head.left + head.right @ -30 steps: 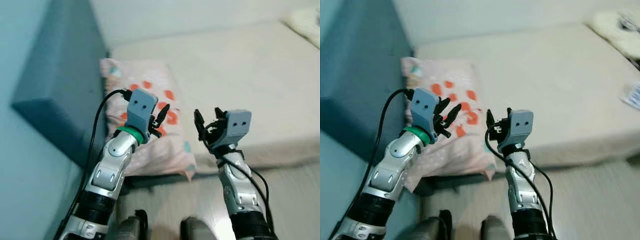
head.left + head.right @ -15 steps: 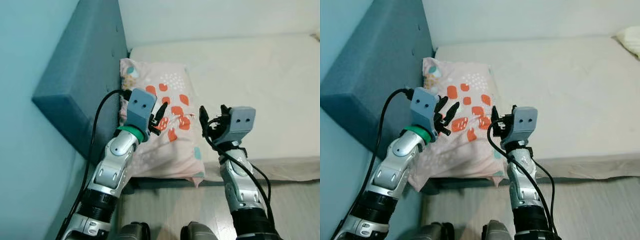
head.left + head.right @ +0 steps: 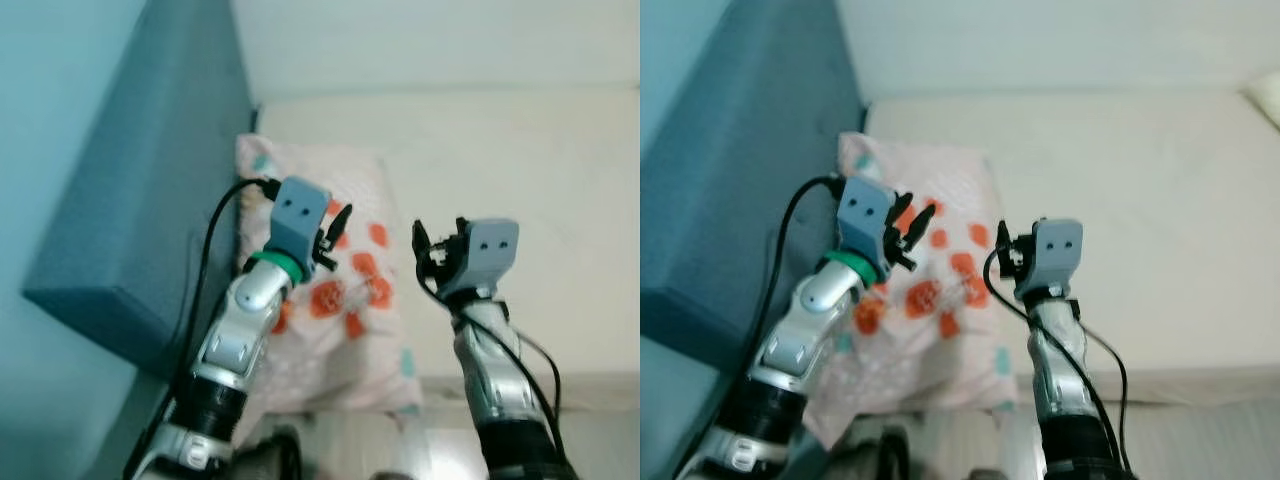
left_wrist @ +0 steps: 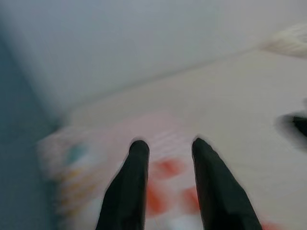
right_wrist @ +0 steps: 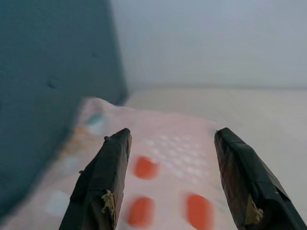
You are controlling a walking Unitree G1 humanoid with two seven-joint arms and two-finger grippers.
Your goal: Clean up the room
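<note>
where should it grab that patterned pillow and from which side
Probably the near edge of the pillow, coming from the robot's own side. It lies flat on the bed with its left side against the blue headboard, so only the near corners, which overhang the mattress edge, give fingers something to pinch. Both the left gripper and right gripper hang open above it.

Both silver arms raised, forearms angled up and forward over the pillow (image 3: 345,300). Left gripper (image 3: 332,232) above the pillow's middle, fingers (image 4: 129,187) parted, nothing between. Right gripper (image 3: 432,252) above the pillow's right edge, fingers (image 5: 103,187) spread wide, empty.
</note>
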